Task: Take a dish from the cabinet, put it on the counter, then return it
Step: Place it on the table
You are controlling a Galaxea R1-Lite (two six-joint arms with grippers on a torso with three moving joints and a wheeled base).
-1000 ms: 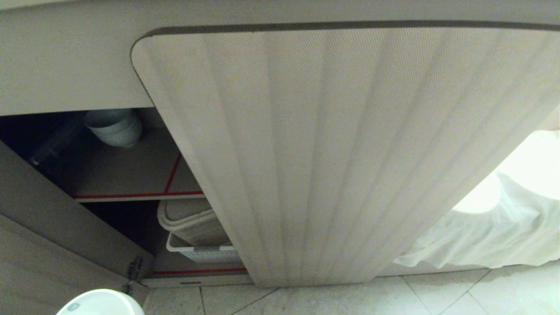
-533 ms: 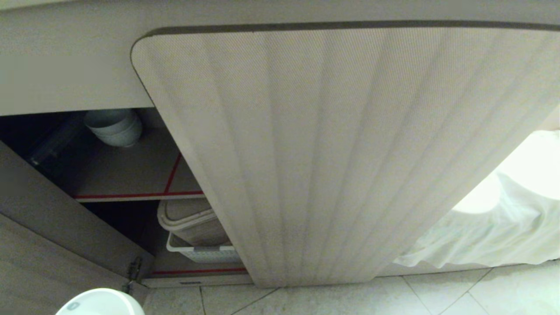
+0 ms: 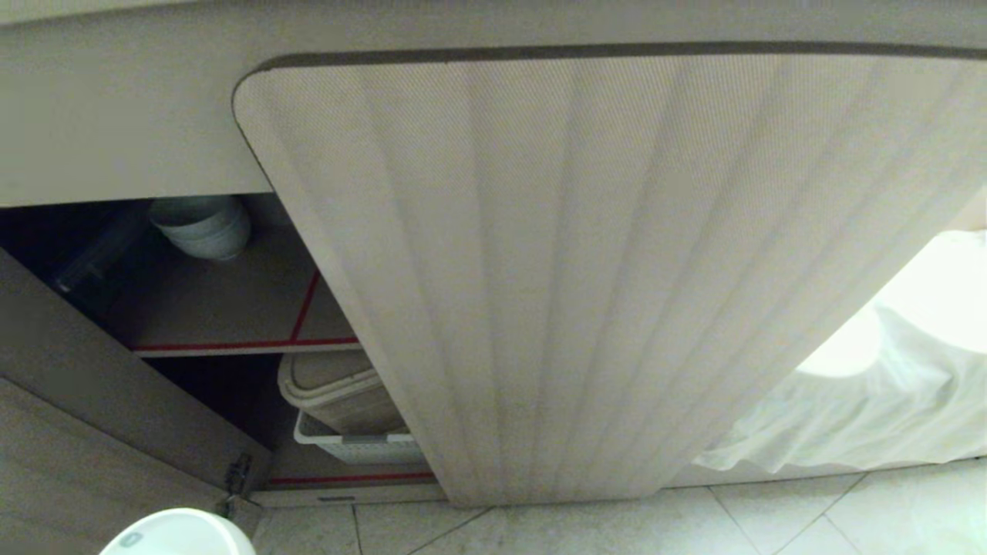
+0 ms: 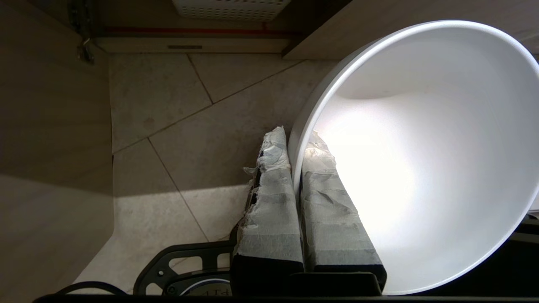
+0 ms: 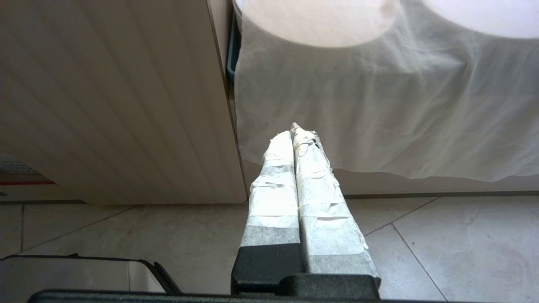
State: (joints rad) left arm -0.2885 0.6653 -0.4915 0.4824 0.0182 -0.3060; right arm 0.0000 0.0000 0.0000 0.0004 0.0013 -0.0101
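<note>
In the head view, the cabinet (image 3: 586, 270) is shown with one ribbed door open; the bowl (image 3: 179, 533) is seen at the lower edge, a small grey mark near its rim; no writing can be read. In the left wrist view, the bowl's rim is clamped by the left gripper (image 4: 294, 145) above the floor (image 4: 177, 126). In the right wrist view, the right gripper (image 5: 293, 134) is shown closed on nothing, before a white cloth (image 5: 379, 105).

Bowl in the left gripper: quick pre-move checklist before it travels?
1. Grip: left gripper pinches the bowl wall, one finger inside, one outside: ok.
2. Bowl empty: ok.
3. Cabinet door swung open: ok.
4. Upper shelf has bare space beside the stack of bowls: ok.
5. Right gripper shut, empty, above the floor: ok.
6. Counter top: out of view, cannot tell.
</note>
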